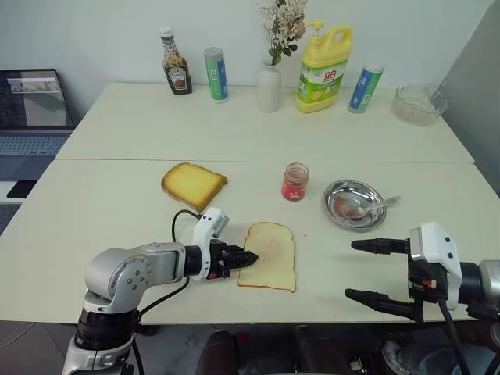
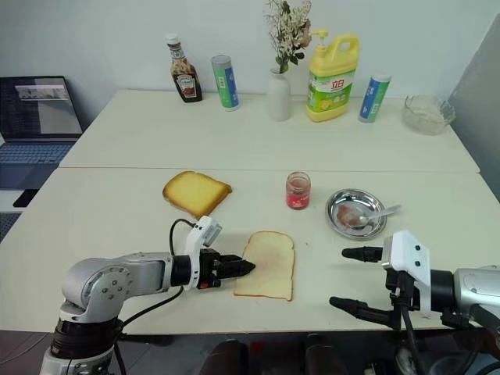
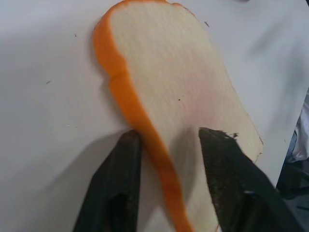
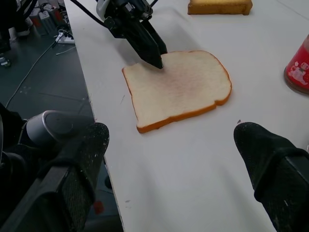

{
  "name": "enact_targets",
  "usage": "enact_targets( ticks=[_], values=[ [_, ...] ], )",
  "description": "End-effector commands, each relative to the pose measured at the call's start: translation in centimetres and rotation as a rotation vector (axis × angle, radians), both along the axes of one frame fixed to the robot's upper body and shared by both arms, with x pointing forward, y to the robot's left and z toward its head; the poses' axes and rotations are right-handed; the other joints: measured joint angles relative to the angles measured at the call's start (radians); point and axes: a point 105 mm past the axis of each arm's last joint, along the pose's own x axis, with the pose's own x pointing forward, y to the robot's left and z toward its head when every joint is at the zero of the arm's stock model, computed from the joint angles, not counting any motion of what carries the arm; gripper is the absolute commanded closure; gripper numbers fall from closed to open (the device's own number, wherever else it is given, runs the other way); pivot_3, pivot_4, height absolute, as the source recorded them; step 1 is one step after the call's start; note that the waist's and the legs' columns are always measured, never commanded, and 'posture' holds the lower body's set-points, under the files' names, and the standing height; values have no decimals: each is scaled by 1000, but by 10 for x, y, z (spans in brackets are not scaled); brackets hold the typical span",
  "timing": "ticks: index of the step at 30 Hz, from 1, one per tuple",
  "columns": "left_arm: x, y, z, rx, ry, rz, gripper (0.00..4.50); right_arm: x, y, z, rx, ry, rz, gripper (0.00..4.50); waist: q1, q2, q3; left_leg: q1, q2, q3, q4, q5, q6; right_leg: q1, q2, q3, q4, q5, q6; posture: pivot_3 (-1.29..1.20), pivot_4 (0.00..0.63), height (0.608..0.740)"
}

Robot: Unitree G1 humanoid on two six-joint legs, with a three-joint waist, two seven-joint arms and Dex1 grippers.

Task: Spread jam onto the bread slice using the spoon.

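Down on the bench (image 1: 94, 211), the bread slice (image 1: 270, 256) lies flat near the front edge, a faint pink smear on its face. At its left edge sits the left pincer (image 1: 244, 258), fingers parted, one on each side of the crust in the left wrist view, not clamped. Off to the right, well clear of the bread, the right pincer (image 1: 361, 269) hangs spread wide with nothing in it. Behind the slice stands the jam (image 1: 295, 182); the spoon (image 1: 373, 208) rests in a round steel dish (image 1: 341, 195).

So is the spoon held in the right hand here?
No, the spoon lies in the steel dish, and the right hand is open and empty.
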Motion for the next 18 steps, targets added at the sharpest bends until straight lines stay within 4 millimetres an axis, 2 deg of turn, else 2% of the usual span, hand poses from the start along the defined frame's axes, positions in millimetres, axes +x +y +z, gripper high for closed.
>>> enact_targets(
  ticks=[1, 3, 7, 9, 10, 13, 16, 18],
  values=[
    [1, 17, 9, 67, -90, 58, 1093, 0, 2, 6, 2, -47, 16, 0, -2, 0, 0, 0, 0, 0, 0, 0, 0, 0, 0, 0, 0, 0, 0, 0, 150, 740],
    [3, 26, 15, 109, -157, 74, 563, 1, 1, 6, 2, -55, 14, 0, -3, 0, 0, 0, 1, 0, 0, 0, 0, 0, 0, 0, 0, 0, 0, 0, 150, 740],
    [17, 47, 34, 215, -387, 128, 563, 7, -2, 9, 8, -114, -3, 0, -1, 0, 0, 1, 1, 0, 0, 0, 0, 0, 1, 0, 0, -1, -1, 0, 150, 740],
    [24, 52, 52, 227, -543, 134, 563, 11, -4, 12, 31, -134, -30, 0, -1, 0, 0, 1, 0, 2, 0, 0, 0, 0, 0, 1, 0, -1, -1, 0, 150, 740],
    [25, 49, 64, 214, -634, 112, 563, 14, -6, 15, 57, -156, -57, 0, 0, -1, 0, 1, 0, 2, 0, 0, 0, 0, 0, 1, -1, -1, -1, 0, 150, 740],
    [21, 28, 85, 171, -787, -32, 36, 27, -16, 21, 116, -210, -180, 0, 3, -1, 0, 0, 0, 2, 0, 0, 0, 0, -1, 1, -1, -1, -1, 0, 150, 740],
    [9, 1, 104, 117, -894, -244, 36, 36, -36, 22, 182, -233, -353, 0, 8, -1, 0, -1, 0, 2, 0, 0, 0, 0, 0, 1, -1, -1, -1, 0, 150, 740],
    [1, -12, 112, 111, -934, -401, 36, 41, -56, 23, 282, -238, -532, 0, 8, -1, 0, -1, 0, 3, 0, 0, 0, -1, 0, 1, -1, -1, -1, 0, 150, 740]
  ],
)
